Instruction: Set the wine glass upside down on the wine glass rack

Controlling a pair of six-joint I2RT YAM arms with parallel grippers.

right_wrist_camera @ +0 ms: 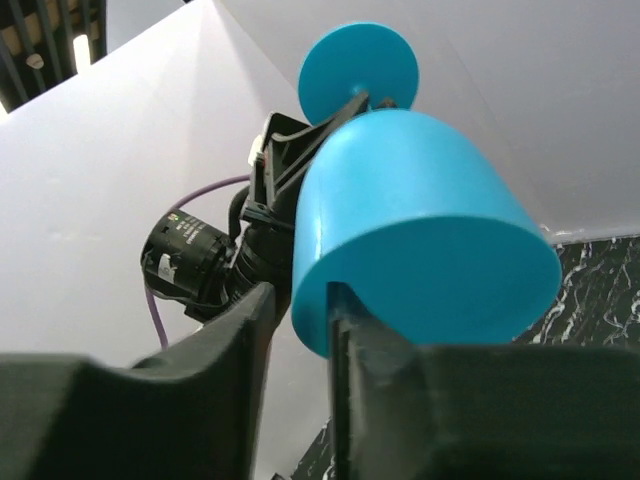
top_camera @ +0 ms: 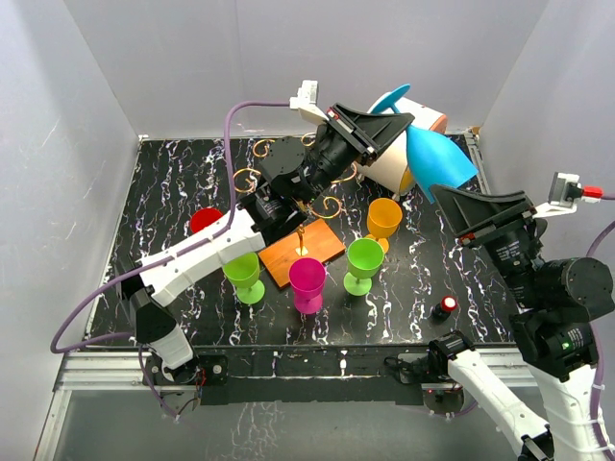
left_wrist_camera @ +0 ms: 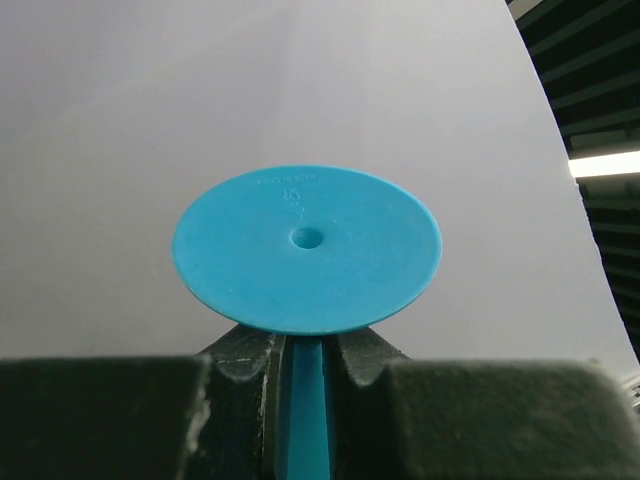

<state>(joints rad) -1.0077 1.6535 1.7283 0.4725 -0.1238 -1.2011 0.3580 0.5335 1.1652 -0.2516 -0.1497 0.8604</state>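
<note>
Pinching blue wine glass (left_wrist_camera: pixel 306 248) stem between left gripper (left_wrist_camera: pixel 303 350) jaws; straddling bowl rim with right gripper (right_wrist_camera: pixel 302 330) jaws, clamping unclear.

The wine glass (right_wrist_camera: pixel 410 230) occupies the centre, tilted, with its round foot at 12 o'clock and its open rim toward 6 o'clock. The right claw (right_wrist_camera: pixel 300 298) enters from 6 o'clock. Its fingers (right_wrist_camera: pixel 235 370) stand on either side of the rim wall, and a narrow gap shows beside the 9 o'clock finger. The left claw (right_wrist_camera: pixel 368 100) clamps the stem just under the foot. A purple cable (right_wrist_camera: pixel 165 330) hangs at 9 o'clock. The black, white-veined worktop (right_wrist_camera: pixel 600 290) shows at 4 o'clock.
</note>
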